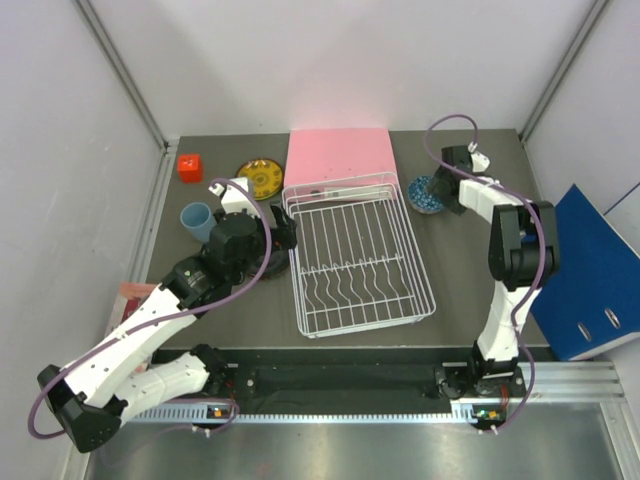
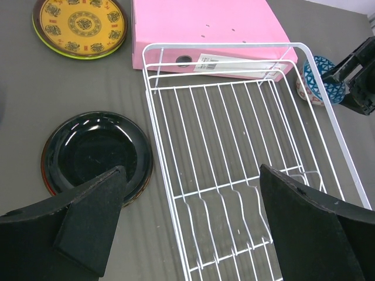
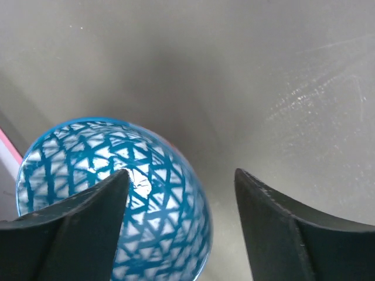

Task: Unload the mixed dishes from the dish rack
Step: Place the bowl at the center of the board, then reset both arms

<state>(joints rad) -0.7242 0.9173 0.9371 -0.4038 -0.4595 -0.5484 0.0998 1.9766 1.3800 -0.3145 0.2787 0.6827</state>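
Observation:
The white wire dish rack (image 1: pixel 360 262) stands mid-table with no dishes in it; it also shows in the left wrist view (image 2: pixel 234 146). The black-and-red plate (image 2: pixel 94 153) lies flat on the table left of it. The yellow patterned plate (image 1: pixel 260 178) lies far left, with a green rim (image 2: pixel 58 51) showing under it. The light blue cup (image 1: pixel 196 220) stands at the left. The patterned bowl (image 1: pixel 427 194) sits right of the rack. My left gripper (image 2: pixel 192 174) is open and empty over the rack's left edge. My right gripper (image 3: pixel 180 175) is open, its jaws astride the bowl's (image 3: pixel 111 199) rim.
A flat pink box (image 1: pixel 340 155) lies behind the rack, touching its far end. A small red cube (image 1: pixel 190 167) sits at the far left corner. A blue binder (image 1: pixel 590 270) leans off the table's right side. Walls close in on three sides.

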